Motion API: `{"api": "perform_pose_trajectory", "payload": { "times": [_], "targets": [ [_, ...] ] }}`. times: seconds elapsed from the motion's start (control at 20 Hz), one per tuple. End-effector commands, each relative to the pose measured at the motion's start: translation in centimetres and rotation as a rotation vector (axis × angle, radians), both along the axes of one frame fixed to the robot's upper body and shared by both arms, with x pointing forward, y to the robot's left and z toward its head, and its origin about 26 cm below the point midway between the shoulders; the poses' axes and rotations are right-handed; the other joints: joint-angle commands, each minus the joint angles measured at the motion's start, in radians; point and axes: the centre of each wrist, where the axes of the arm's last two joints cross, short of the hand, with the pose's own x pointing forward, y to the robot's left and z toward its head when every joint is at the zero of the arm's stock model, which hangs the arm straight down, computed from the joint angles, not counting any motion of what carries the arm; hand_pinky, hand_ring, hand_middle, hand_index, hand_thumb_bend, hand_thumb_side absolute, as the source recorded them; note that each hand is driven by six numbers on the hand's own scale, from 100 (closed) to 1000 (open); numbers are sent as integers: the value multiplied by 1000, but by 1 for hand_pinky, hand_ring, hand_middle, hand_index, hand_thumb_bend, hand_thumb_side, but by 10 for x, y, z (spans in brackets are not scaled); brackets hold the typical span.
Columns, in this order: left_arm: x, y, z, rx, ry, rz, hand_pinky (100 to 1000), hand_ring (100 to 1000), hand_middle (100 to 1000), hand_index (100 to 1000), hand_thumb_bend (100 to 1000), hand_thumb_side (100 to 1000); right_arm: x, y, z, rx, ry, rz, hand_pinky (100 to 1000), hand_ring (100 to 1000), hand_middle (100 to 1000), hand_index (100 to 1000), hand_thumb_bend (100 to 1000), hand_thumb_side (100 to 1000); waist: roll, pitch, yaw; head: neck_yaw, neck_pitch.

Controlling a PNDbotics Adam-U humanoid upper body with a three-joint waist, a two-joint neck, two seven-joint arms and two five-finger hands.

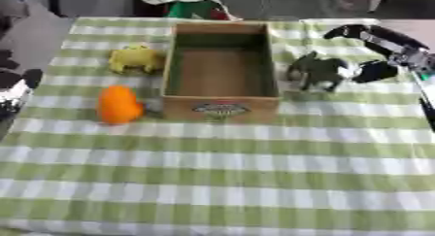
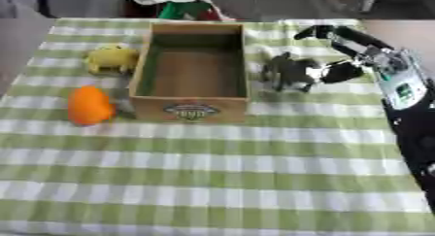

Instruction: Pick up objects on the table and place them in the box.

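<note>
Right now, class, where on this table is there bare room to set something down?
The whole near stretch of green checked tablecloth in front of the brown cardboard box is bare. Crowded: box's left, with yellow toy and orange toy; box's right, with dark toy and right hand.

The tablecloth [image 1: 212,181] was checked in pale green and white. The box [image 1: 220,109] was brown cardboard. One toy [image 1: 118,104] was orange, another [image 1: 136,58] yellow, a third [image 2: 287,72] dark grey-green. The hand [image 2: 340,55] was black.
</note>
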Motion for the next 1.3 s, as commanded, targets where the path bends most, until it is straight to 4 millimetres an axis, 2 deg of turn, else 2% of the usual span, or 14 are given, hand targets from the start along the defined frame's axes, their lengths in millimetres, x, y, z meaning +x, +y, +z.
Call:
{"api": "perform_pose_trajectory", "payload": {
  "times": [0.05,0.35,0.65,0.75,0.85,1.0,1.1,1.25,1.3],
  "targets": [
    [0,2,10,21,-26,-3,647,585,592,743,580,328,1,-2,10,-24,-14,0,994,1000,895,922,100,254,1,-17,1,-2,-8],
    [0,2,11,21,-26,-4,647,585,592,743,581,328,4,-1,0,-57,30,-4,989,1000,888,923,100,316,2,-17,1,-5,-9],
    [0,2,10,21,-25,-3,647,585,592,743,581,328,5,-1,-6,-77,46,-10,989,1000,888,923,100,316,2,-18,1,-5,-9],
    [0,2,10,21,-25,-5,647,585,592,743,580,328,4,-3,-13,-103,77,-13,967,1000,884,926,100,406,1,-16,2,-9,-11],
    [0,2,10,21,-25,-6,647,585,592,743,580,328,5,-1,-18,-168,120,0,945,1000,867,919,100,395,1,-16,2,-11,-12],
    [0,2,10,20,-24,-5,647,585,592,743,580,328,6,1,-17,-238,144,16,899,1000,816,893,100,346,1,-16,0,-11,-12],
    [0,2,10,20,-24,-6,647,585,592,743,580,328,6,2,-17,-272,148,20,879,997,796,883,100,350,1,-16,0,-11,-13],
    [0,2,10,20,-24,-5,647,585,592,743,579,329,7,3,-18,-302,131,15,768,886,644,806,100,321,2,-16,0,-11,-13],
    [0,2,10,20,-24,-4,647,585,592,743,579,329,7,3,-18,-301,117,10,713,828,578,753,100,304,2,-16,0,-11,-13]
  ]
}}
